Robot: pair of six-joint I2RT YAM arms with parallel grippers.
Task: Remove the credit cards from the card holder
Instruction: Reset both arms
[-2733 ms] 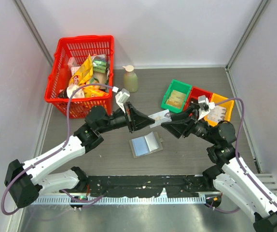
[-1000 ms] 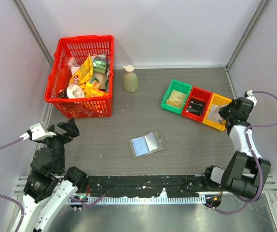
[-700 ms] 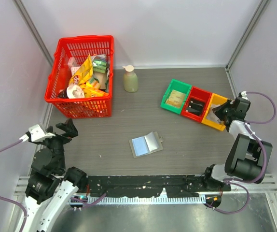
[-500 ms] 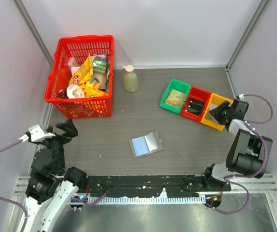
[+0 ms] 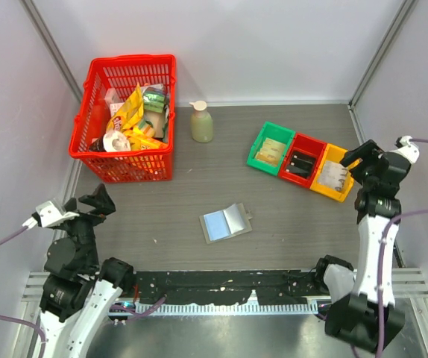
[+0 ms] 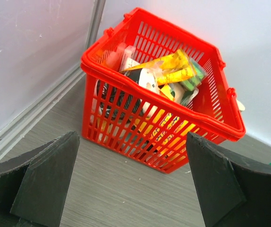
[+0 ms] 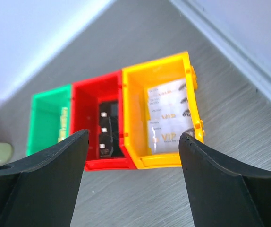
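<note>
The card holder lies open on the table's middle, its light blue and grey panels facing up, with neither gripper near it. Silver credit cards marked VIP lie in the yellow bin; black cards lie in the red bin and pale yellow ones in the green bin. My right gripper hovers open and empty just right of the yellow bin. Far off at the near left, my left gripper is open and empty.
A red basket full of snack packets stands at the back left, ahead of the left gripper. A pale green bottle stands beside it. The side walls run close to both arms.
My right gripper has opened and drawn back up and to the right from the yellow bin. The left arm has drawn back from the table's middle to the near left.
</note>
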